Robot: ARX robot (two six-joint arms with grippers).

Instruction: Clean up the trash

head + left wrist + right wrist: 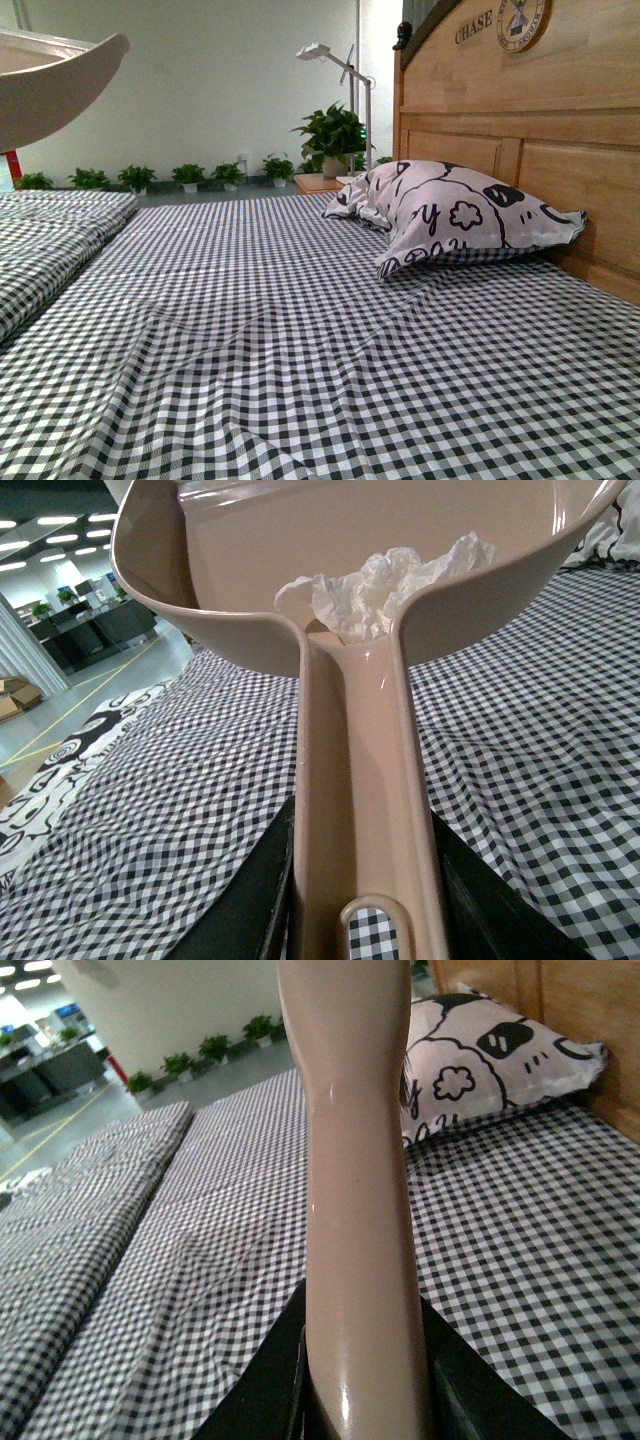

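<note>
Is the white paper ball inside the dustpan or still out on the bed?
Inside. The left wrist view shows the paper ball lying in the dustpan, near where the handle begins.

Mock bedroom set inside a big office/showroom hall.
Bed with checked sheet (300, 340), wooden headboard (520, 120), printed pillow (450, 215); beyond it potted plants (190, 177) along a white wall, desks (90, 630) under ceiling strip lights.

A bed (300, 350) in black-and-white gingham sheeting fills the room, with a wooden headboard (520, 110) at the right and a printed pillow (455, 215) against it. Beyond stand a pale wall (200, 80), a row of potted plants (160, 178) and a white lamp (340, 70).
</note>
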